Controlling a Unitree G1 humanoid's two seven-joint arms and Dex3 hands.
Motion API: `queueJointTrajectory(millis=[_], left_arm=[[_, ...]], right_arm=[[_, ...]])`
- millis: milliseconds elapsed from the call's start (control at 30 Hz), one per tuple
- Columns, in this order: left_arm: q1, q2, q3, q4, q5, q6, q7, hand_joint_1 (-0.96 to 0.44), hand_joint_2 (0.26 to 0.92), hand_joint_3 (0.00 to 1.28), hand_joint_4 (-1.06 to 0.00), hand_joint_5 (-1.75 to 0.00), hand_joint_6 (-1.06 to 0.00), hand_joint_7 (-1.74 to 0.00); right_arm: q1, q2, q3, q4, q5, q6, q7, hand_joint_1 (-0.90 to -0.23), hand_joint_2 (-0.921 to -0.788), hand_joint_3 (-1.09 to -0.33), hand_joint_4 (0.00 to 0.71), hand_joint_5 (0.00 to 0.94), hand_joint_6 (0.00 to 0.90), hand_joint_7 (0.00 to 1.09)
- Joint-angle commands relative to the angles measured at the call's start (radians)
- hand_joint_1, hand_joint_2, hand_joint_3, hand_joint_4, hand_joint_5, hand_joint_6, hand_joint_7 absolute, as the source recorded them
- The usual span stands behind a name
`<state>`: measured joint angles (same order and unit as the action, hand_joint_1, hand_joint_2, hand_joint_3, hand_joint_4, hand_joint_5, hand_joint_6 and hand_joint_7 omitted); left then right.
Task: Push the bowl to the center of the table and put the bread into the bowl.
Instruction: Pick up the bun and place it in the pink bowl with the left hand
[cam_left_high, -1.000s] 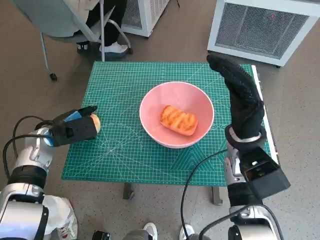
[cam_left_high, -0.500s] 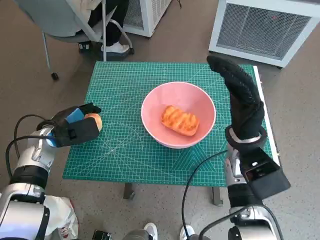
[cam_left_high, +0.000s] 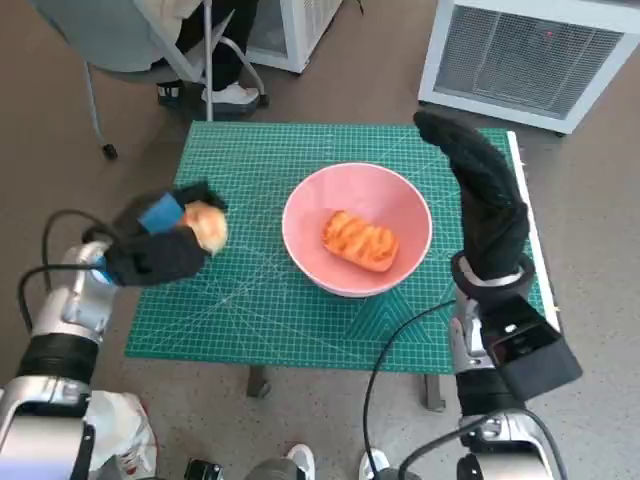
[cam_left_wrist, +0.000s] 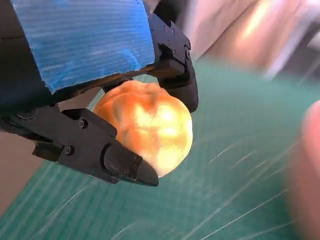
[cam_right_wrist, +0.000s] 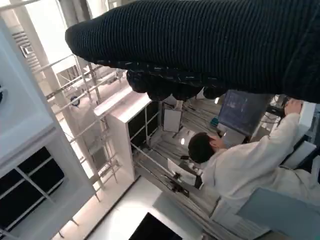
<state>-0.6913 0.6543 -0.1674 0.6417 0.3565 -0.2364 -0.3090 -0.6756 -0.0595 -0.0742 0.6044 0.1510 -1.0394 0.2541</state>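
Note:
A pink bowl (cam_left_high: 400, 200) sits near the middle of the green cutting mat (cam_left_high: 250, 310), with one golden bread roll (cam_left_high: 358, 241) lying in it. My left hand (cam_left_high: 158, 246) grips a second round bread roll (cam_left_high: 209, 228) above the mat's left part; the left wrist view shows that bread roll (cam_left_wrist: 150, 126) pinched between black fingers (cam_left_wrist: 107, 152). My right hand (cam_left_high: 480, 190) in its knitted glove stands upright just right of the bowl, fingers straight, holding nothing. In the right wrist view the glove (cam_right_wrist: 210, 45) is a dark band.
A chair and a person's feet (cam_left_high: 225, 95) stand beyond the mat's far left corner. A white slatted unit (cam_left_high: 530, 55) is at the far right, another (cam_left_high: 290, 30) at the far middle. A person in white (cam_right_wrist: 245, 165) appears in the right wrist view.
My left hand has lifted the round roll off the mat and carried it right, toward the bowl. The right hand and the bowl have stayed put.

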Motion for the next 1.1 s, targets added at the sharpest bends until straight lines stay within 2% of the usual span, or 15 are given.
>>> queueJointTrajectory(millis=[33, 267, 500, 900, 1100], left_arm=[[0.032, -0.022, 0.047, -0.176, -0.049, 0.019, 0.0, 0.0, 0.92, 0.08, -0.69, -1.14, -0.6, -1.22], [0.017, -0.11, 0.034, -0.33, -0.047, 0.052, 0.023, 0.0, 0.92, 0.08, -0.69, -1.11, -0.6, -1.25], [-0.02, -0.193, 0.0, -0.385, -0.044, 0.071, 0.01, 0.0, 0.92, 0.08, -0.7, -1.09, -0.59, -1.27], [-0.108, -0.283, -0.073, -0.231, -0.017, 0.033, 0.002, 0.0, 0.92, 0.08, -0.7, -1.07, -0.59, -1.29], [-0.13, -0.308, -0.096, -0.146, -0.017, 0.023, -0.021, 0.0, 0.921, 0.11, -0.67, -1.12, -0.55, -1.3]], right_arm=[[0.025, 0.001, 0.004, 0.006, 0.003, 0.017, 0.005, -0.541, -0.921, -0.833, 0.3, 0.018, -0.001, 0.73], [0.022, 0.004, 0.007, 0.009, 0.009, 0.02, 0.01, -0.545, -0.921, -0.83, 0.305, 0.021, -0.001, 0.73], [0.024, 0.005, 0.01, 0.011, 0.007, 0.02, 0.01, -0.55, -0.921, -0.83, 0.308, 0.023, -0.001, 0.73], [0.04, -0.005, 0.008, 0.007, -0.004, 0.01, 0.007, -0.545, -0.921, -0.839, 0.31, 0.026, -0.001, 0.73], [0.053, -0.013, 0.005, -0.001, -0.003, 0.007, 0.006, -0.55, -0.921, -0.841, 0.31, 0.027, -0.001, 0.73]])
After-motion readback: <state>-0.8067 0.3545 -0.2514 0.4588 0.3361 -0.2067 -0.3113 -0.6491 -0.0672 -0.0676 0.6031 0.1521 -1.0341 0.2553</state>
